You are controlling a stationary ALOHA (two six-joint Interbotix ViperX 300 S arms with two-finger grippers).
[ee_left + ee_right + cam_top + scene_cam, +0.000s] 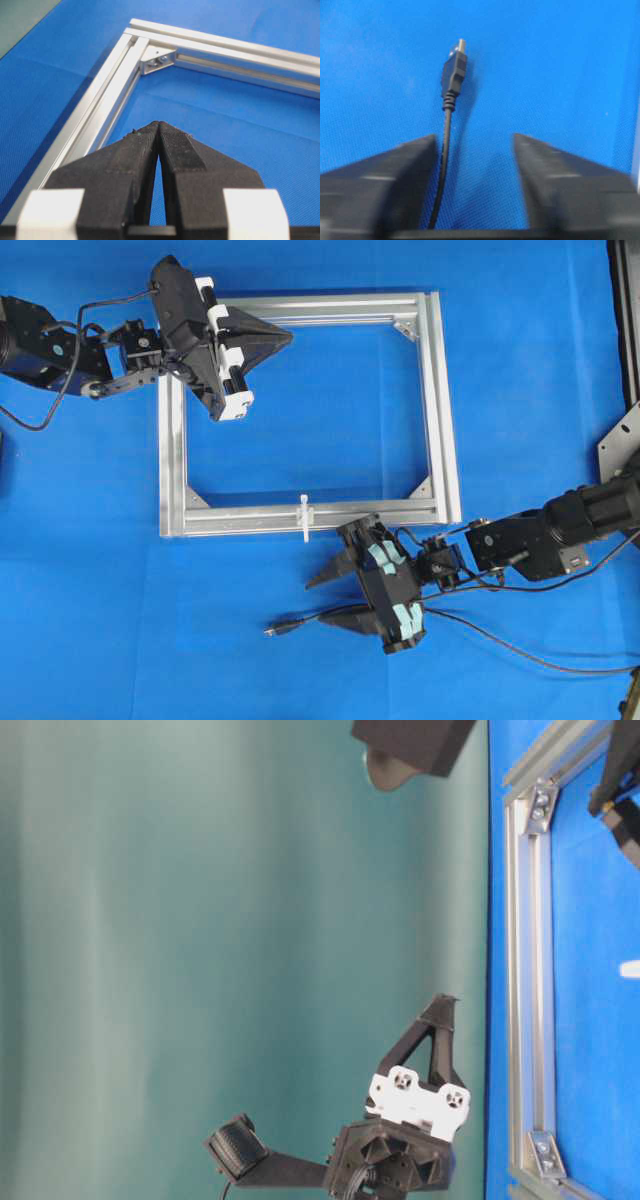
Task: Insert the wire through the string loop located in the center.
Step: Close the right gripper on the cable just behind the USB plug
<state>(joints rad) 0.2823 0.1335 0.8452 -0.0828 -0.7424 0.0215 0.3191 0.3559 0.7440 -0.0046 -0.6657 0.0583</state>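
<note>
Lying black wire point(446, 145), plug-tipped

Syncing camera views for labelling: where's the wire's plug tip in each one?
Overhead: wire plug at lower centre, left of the right gripper, below the aluminium frame.
Table-level: not in view.
Left wrist: not in view.
Right wrist: plug upper centre-left, cable running down beside the left-hand finger.
Shared landmark: the right gripper.
</note>
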